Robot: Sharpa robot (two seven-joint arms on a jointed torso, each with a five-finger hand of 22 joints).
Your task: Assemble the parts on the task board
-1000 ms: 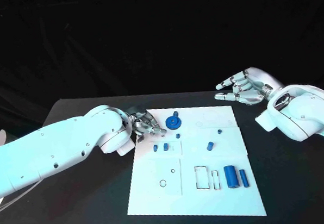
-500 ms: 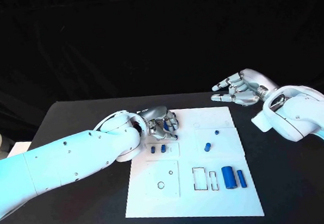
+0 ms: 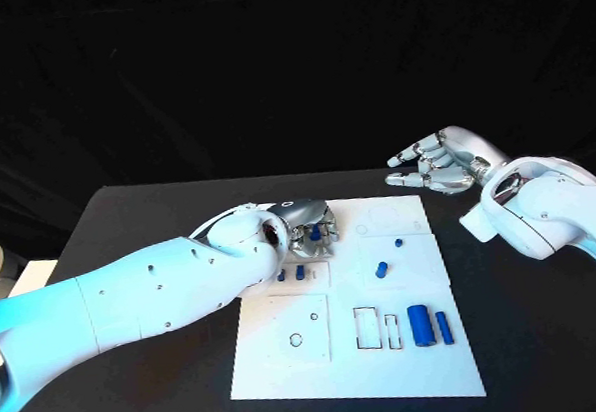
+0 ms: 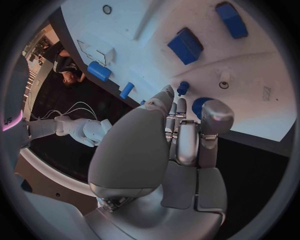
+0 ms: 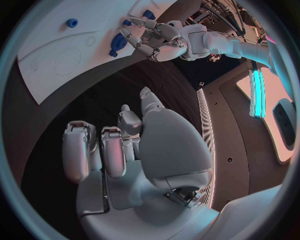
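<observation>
The white task board [image 3: 290,366] lies mid-table. My left hand [image 3: 306,227] is down at the small blue peg in front of the blue disc [image 3: 311,233] at the board's far edge. In the left wrist view the thumb and fingers of this hand [image 4: 181,145] reach towards the small peg, which still lies on the board. The right wrist view shows the same left hand [image 5: 156,40] at the small peg, beside the disc [image 5: 117,42]. My right hand [image 3: 436,163] hovers beyond the board's far right corner, fingers loosely curled and apart, holding nothing.
Two small blue blocks [image 3: 293,274] stand just in front of the left hand. A short blue piece [image 3: 381,270] and a tiny peg [image 3: 397,245] sit mid-board. A thick blue cylinder [image 3: 420,325] and a thinner one [image 3: 444,326] lie near the front right.
My left hand moved right from beside the disc to the small peg in front of it, and its fingers came down towards the peg. The right hand has barely moved.
</observation>
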